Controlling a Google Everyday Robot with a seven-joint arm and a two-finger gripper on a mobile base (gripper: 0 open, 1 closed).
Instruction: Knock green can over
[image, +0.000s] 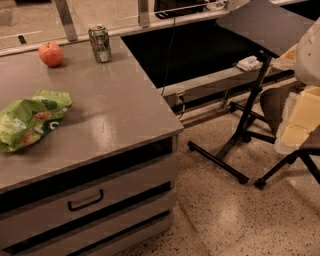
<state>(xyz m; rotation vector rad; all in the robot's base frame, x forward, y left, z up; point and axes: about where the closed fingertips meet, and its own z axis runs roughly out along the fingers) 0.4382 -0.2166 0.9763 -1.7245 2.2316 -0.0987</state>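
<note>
The green can (100, 43) stands upright near the far edge of the grey counter (115, 110). It is dark green with pale markings and a silver top rim. My gripper (296, 125) is the pale cream shape at the right edge of the camera view. It hangs off the counter over the floor, far to the right of the can and lower in the frame, touching nothing.
A red apple (51, 53) sits left of the can. A bright green snack bag (30, 119) lies at the counter's left. Drawers (85, 200) front the counter. A black folding stand (245, 125) and a wheeled chair base (287, 165) stand on the speckled floor at the right.
</note>
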